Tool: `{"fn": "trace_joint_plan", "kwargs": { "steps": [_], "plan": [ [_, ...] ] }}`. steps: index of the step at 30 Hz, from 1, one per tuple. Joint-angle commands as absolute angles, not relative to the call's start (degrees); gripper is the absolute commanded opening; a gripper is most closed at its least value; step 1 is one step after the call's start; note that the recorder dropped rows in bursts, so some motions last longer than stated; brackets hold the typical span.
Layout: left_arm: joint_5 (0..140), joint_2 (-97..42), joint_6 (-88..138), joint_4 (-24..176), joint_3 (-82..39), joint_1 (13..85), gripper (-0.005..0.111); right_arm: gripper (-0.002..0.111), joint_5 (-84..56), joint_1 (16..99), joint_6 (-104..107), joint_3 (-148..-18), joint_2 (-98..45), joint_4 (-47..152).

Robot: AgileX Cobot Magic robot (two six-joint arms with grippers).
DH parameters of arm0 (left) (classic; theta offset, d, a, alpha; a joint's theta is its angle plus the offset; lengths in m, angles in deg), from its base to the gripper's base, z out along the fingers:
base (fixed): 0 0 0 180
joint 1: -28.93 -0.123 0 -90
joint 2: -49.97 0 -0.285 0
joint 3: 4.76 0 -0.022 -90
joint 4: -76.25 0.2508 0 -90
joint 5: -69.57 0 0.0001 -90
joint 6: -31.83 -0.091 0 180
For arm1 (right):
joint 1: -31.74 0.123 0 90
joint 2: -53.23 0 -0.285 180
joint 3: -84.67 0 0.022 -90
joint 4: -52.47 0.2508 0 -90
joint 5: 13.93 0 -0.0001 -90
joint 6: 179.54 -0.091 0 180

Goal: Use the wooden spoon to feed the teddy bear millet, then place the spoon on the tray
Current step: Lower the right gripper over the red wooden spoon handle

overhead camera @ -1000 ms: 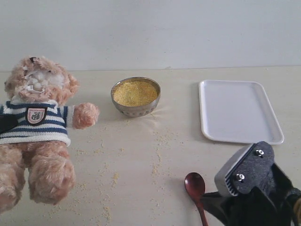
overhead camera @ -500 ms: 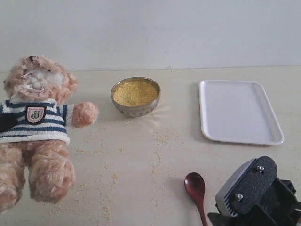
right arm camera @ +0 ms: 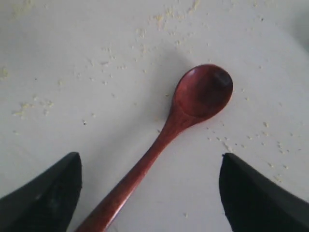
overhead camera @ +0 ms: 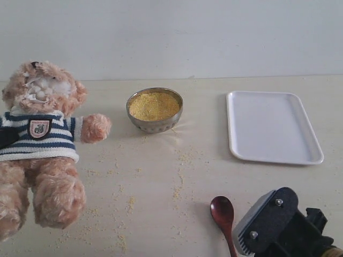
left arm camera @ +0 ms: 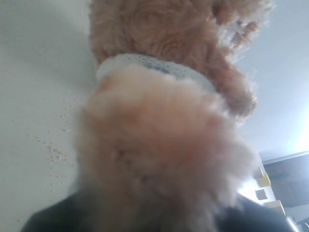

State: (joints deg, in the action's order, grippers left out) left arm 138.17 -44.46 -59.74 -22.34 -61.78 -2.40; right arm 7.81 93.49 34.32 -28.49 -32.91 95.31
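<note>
The teddy bear (overhead camera: 40, 144) sits at the left in its striped shirt, its muzzle white and fluffy. A dark piece of my left gripper (overhead camera: 4, 138) shows at its arm. In the left wrist view, blurred teddy bear fur (left arm camera: 159, 159) fills the jaws, which look shut on it. The wooden spoon (overhead camera: 223, 213) lies on the table at the front. My right gripper (right arm camera: 149, 166) is open, with the wooden spoon handle (right arm camera: 137, 174) lying between its fingers, untouched. Millet (overhead camera: 154, 105) is heaped in a steel bowl (overhead camera: 154, 124). The white tray (overhead camera: 270, 127) stands empty at the right.
Loose millet grains (overhead camera: 179, 176) are scattered over the table between the bear, the bowl and the spoon. The right arm's body (overhead camera: 268, 225) fills the front right corner. A pale wall runs behind the table.
My right gripper has opened wide and sunk toward the table's front edge over the spoon handle. The bear has shifted slightly to the left. The spoon has not moved.
</note>
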Motion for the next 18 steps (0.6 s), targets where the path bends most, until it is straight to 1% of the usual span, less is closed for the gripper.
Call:
{"fn": "trace_joint_plan", "kwargs": {
  "steps": [1, 12, 18],
  "plan": [
    [139.54, -44.17, -60.28, -22.80, -61.96, -2.55, 0.005, 0.075, 6.90, 93.63, 33.82, -29.48, -37.33, 95.35],
    [139.54, -44.17, -60.28, -22.80, -61.96, -2.55, 0.005, 0.075, 11.31, 93.63, 34.74, -29.48, -38.57, 96.69],
    [139.54, -44.17, -60.28, -22.82, -61.96, -2.55, 0.005, 0.075, 10.93, 93.63, 43.86, -29.48, -38.57, 103.80]
  ]
}}
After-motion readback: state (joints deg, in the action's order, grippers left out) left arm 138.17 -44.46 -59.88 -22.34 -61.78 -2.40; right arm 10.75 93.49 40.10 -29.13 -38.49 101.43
